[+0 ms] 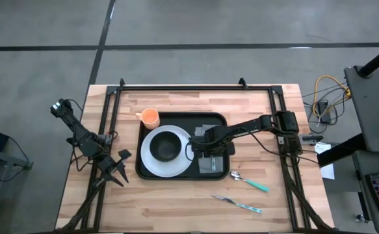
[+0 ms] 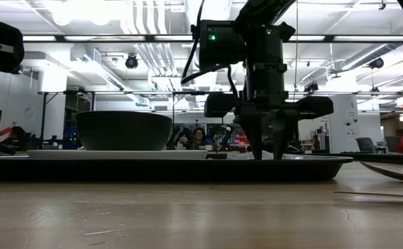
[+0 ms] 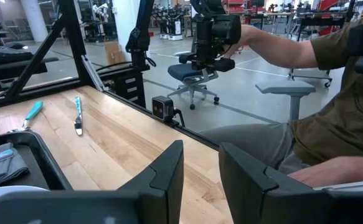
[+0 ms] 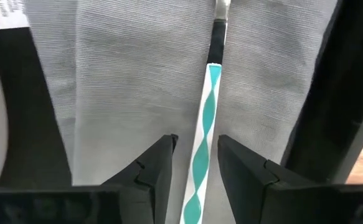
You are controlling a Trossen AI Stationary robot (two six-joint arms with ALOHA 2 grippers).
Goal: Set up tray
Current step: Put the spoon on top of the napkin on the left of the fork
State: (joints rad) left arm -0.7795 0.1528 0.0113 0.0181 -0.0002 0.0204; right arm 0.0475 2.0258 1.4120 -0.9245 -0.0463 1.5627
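The black tray (image 1: 182, 115) lies in the middle of the table. It holds a white plate (image 1: 151, 164) with a black bowl (image 1: 166, 145) on it, and a grey napkin (image 4: 131, 93) to the right. A utensil with a teal-and-white handle (image 4: 207, 124) lies flat along the napkin. My right gripper (image 4: 197, 152) points down over it, open, with one finger on each side of the handle and a narrow gap showing. My left gripper (image 1: 117, 169) waits open at the table's left edge.
An orange cup (image 1: 150, 117) stands in the tray's far left corner. A teal-handled spoon (image 1: 249, 181) and fork (image 1: 239, 204) lie on the bare wood near the tray's right front. A seated person (image 3: 330, 93) shows beyond the table edge.
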